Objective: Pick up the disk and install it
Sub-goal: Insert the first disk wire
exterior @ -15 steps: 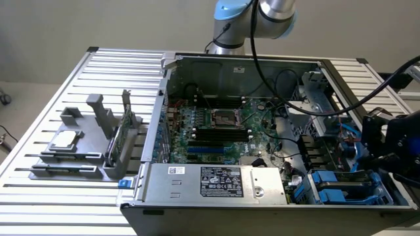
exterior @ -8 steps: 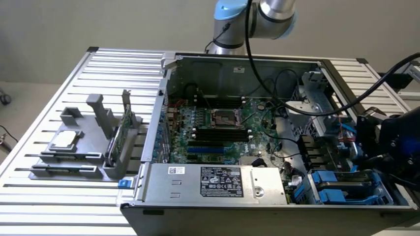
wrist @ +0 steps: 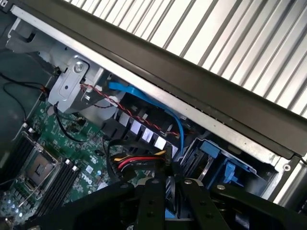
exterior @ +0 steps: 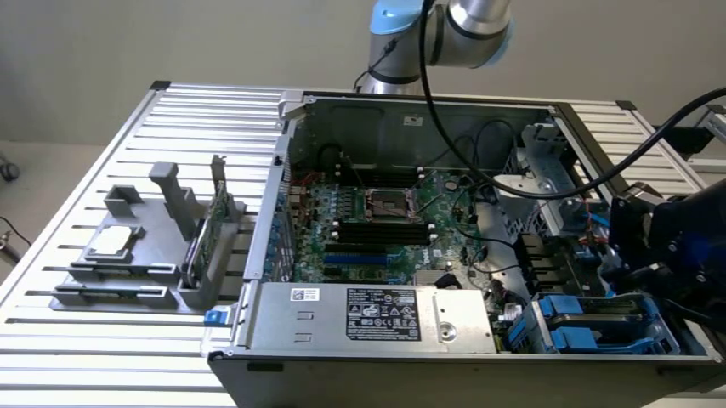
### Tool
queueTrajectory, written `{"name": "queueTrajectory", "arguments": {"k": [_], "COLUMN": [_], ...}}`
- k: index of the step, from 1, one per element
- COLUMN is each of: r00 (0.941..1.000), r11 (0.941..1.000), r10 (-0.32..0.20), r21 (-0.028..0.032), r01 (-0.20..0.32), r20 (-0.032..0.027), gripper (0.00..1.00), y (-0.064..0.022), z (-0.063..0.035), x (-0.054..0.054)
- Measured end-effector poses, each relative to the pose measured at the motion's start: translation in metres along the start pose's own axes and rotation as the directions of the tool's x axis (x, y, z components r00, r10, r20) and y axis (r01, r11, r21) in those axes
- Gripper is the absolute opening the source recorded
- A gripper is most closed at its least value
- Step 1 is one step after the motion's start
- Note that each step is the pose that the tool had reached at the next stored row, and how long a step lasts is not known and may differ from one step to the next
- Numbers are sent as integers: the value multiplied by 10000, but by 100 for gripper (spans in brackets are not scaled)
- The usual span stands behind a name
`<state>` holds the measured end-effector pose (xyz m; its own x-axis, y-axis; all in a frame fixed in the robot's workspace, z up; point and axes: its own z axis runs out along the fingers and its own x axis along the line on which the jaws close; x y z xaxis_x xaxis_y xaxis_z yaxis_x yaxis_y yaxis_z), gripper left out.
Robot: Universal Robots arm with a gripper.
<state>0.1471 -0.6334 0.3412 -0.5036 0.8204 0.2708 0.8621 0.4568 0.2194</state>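
The slatted worktop carries an open computer case. Over its blue drive bay, at the exterior view's right, the gripper looks clamped on the disk, held edge-on just above the bay.

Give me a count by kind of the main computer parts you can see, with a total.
Computer case: 1
Motherboard: 1
Power-supply box: 1
Processor chip on the grey holder: 1
Upright circuit card in that holder: 1
Total: 5
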Motion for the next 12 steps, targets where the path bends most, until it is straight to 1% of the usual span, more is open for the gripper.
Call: {"name": "queueTrajectory", "arguments": {"k": [2, 4, 8, 10, 12], "r00": [10000, 9999, 9997, 9995, 9993], "r11": [10000, 9999, 9996, 9994, 9992], "r10": [76, 147, 259, 312, 356], "r21": [25, 53, 90, 117, 158], "r01": [-76, -147, -259, -312, -357], "r20": [-28, -43, -31, -3, 60], "gripper": [17, 17, 17, 17, 17], "y": [0, -1, -1, -1, -1], "z": [1, 1, 0, 0, 0], "x": [0, 0, -1, 0, -1]}}
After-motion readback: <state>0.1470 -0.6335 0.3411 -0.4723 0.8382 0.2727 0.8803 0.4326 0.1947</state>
